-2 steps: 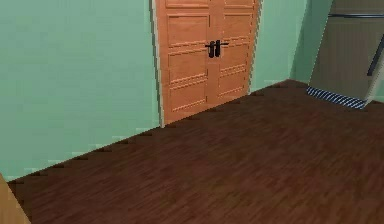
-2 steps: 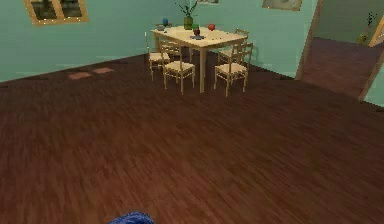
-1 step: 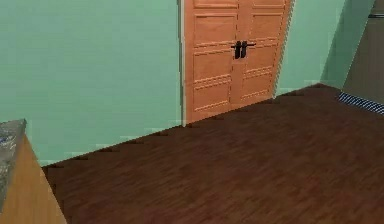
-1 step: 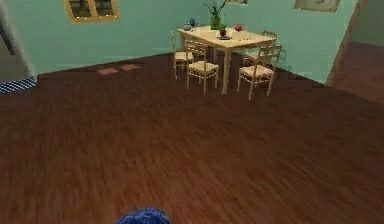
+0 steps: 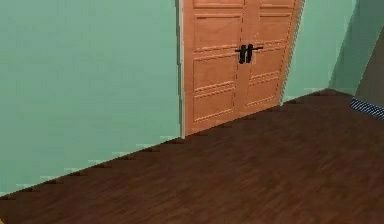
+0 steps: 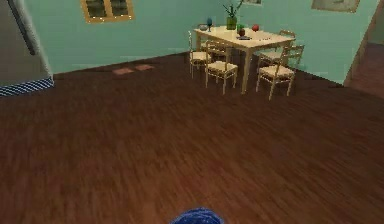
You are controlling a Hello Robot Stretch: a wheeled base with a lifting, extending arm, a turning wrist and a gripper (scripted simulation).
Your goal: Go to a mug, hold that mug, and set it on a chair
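**Forward view**
- One double door (image 5: 240, 60) of orange-brown wood is set in a green wall (image 5: 90, 80). It has two panelled leaves.
- Two black handles (image 5: 246, 52) meet at the centre seam.
- Dark plank floor (image 5: 250, 160) runs up to the door.
- One blue-and-white striped strip (image 5: 368, 105) lies at the right edge.

**Arm side view**
- One light wooden table (image 6: 262, 40) stands near the far wall, right of centre.
- Four matching chairs (image 6: 221, 69) can be counted around it: one at the left end, two along the near edge and one at the right end.
- Several small items stand on the table:
  - One potted plant (image 6: 232, 17) near the far edge.
  - One dark blue item (image 6: 209, 22) at the far left corner.
  - One red item (image 6: 255, 27) right of the plant.
  - One dark item (image 6: 240, 33) just in front of the plant.
- All but the plant are too small to identify. Whether any of them is the mug cannot be told.
- One wood-framed window (image 6: 108, 9) with two panes is set in the far wall.
- Two small reddish patches (image 6: 133, 69) lie on the floor below the window.
- One tall grey unit (image 6: 15, 45) stands at the left edge, with a striped strip at its foot.
- One rounded blue shape (image 6: 197, 216) sits at the bottom edge.

**Fingers**
- Whether the fingers are released, clenched or grasping an item cannot be told.
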